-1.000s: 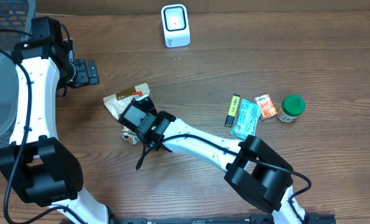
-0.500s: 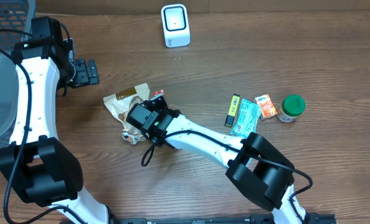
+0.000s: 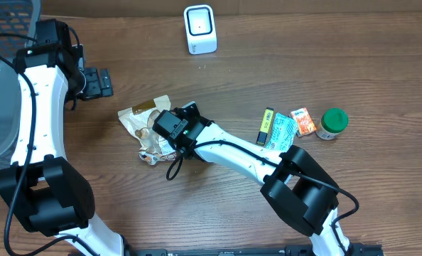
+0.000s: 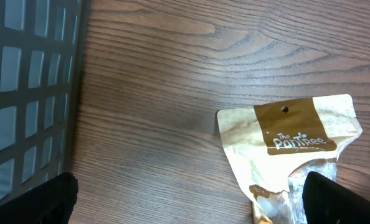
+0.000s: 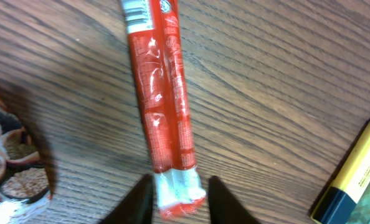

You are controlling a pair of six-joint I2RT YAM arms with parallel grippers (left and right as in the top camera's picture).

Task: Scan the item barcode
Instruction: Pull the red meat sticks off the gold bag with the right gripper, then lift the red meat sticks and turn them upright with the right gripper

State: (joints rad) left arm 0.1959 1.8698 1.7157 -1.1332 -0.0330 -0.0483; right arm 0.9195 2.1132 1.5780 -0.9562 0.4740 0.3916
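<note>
Right arm's swung up and to the right over the tan paper snack pouch (image 3: pixel 134 118). Right gripper (image 5: pixel 180 191) now has its jaws cracked apart, straddling the end of the long red plastic stick packet (image 5: pixel 163 93), which lies flat on the wooden table (image 5: pixel 284 56). Left gripper (image 4: pixel 185 205) is spread wide and empty.

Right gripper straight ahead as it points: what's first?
The red stick pack: its near end lies between the fingers of the right gripper, and it runs straight ahead. Whether they touch it is unclear.

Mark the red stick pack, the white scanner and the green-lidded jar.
red stick pack (image 5: pixel 163 93), right wrist view, mid-length of wrapper
white scanner (image 3: pixel 199 28), overhead view, front face
green-lidded jar (image 3: pixel 334 119), overhead view, lid top
</note>
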